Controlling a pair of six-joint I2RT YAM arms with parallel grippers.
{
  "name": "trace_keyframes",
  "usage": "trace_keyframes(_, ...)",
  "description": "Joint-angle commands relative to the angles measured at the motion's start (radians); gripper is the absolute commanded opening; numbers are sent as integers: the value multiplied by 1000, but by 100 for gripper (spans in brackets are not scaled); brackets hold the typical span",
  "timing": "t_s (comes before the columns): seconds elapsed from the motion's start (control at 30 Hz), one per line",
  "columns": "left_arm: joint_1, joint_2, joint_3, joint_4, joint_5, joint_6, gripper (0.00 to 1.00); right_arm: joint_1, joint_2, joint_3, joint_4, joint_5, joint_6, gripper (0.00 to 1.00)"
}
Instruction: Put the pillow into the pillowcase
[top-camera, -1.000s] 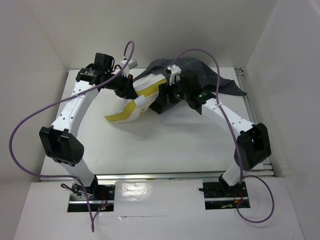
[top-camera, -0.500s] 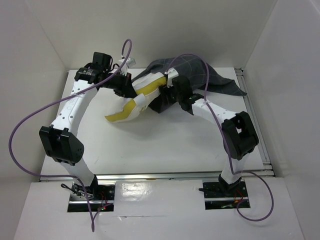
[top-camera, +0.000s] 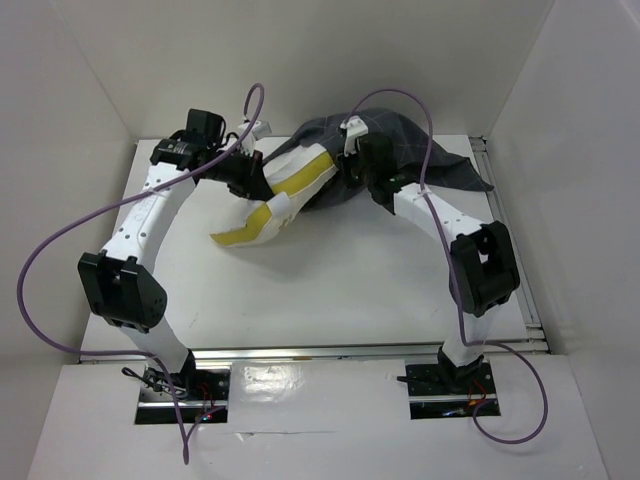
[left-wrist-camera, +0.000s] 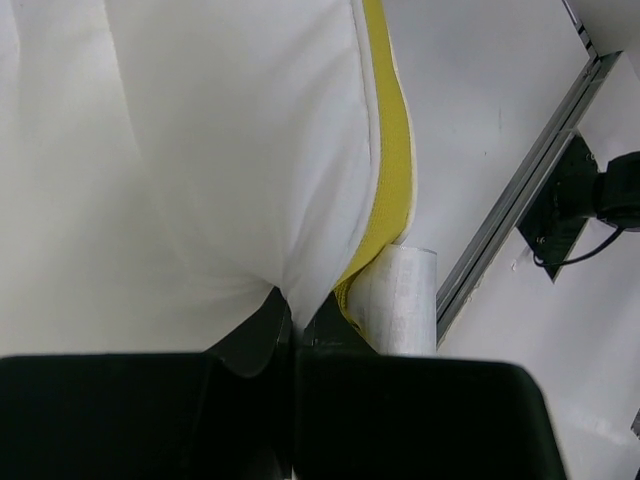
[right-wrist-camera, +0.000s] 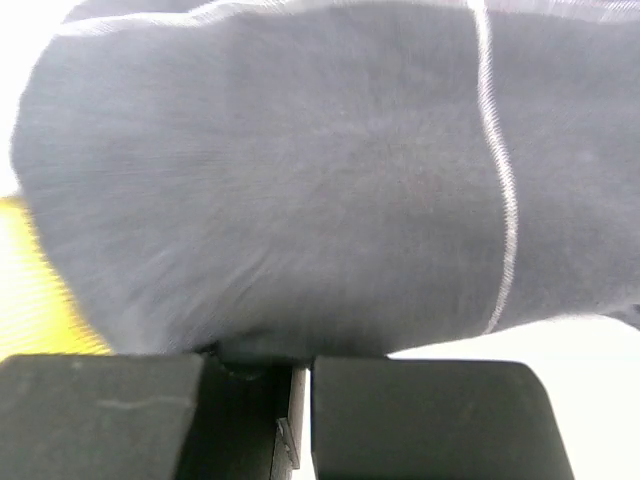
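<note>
The pillow (top-camera: 290, 185), white with a yellow band, lies tilted at the back of the table, its far end inside the pillowcase (top-camera: 400, 145), a dark grey cloth with pale grid lines. My left gripper (top-camera: 250, 177) is shut on the pillow's white cloth (left-wrist-camera: 200, 150) beside the yellow band (left-wrist-camera: 392, 170), pinching a fold between the jaws (left-wrist-camera: 295, 315). My right gripper (top-camera: 350, 172) is shut on the pillowcase's lower edge at its mouth. In the right wrist view the pillowcase (right-wrist-camera: 300, 180) fills the frame above the closed gripper (right-wrist-camera: 300, 368), with yellow pillow (right-wrist-camera: 35, 295) at the left.
White walls enclose the table on three sides. A metal rail (top-camera: 508, 250) runs along the table's right edge and another (top-camera: 320, 351) along the front. Purple cables (top-camera: 60, 240) loop off both arms. A white cylindrical piece (left-wrist-camera: 397, 300) sits against the yellow band.
The right gripper moved toward the back of the table into the pillowcase's mouth and shut on its edge; its elbow swung inward. The dark open fold below the pillow has closed up. The left arm barely moved.
</note>
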Motion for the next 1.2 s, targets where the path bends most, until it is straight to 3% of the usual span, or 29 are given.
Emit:
trace_keyframes(0.0,7,-42,-20,75,5,5,0,15,-117,152,-43,-99,14,0)
trace_keyframes(0.33,-38,-42,-115,242,-75,-73,0,123,-137,409,-244,-312,72,0)
trace_keyframes(0.67,-7,38,79,326,-75,-181,0,206,-97,486,-427,-500,58,0)
trace_keyframes(0.73,45,38,103,336,-75,-193,0,206,-97,486,-471,-500,31,0)
trace_keyframes(0.87,65,38,115,336,-30,-219,0,206,-111,447,-467,-556,20,0)
trace_keyframes(1.1,56,48,126,374,52,-293,0,246,28,584,-447,-595,47,0)
trace_keyframes(1.17,47,28,68,362,75,-293,0,246,52,604,-447,-595,47,0)
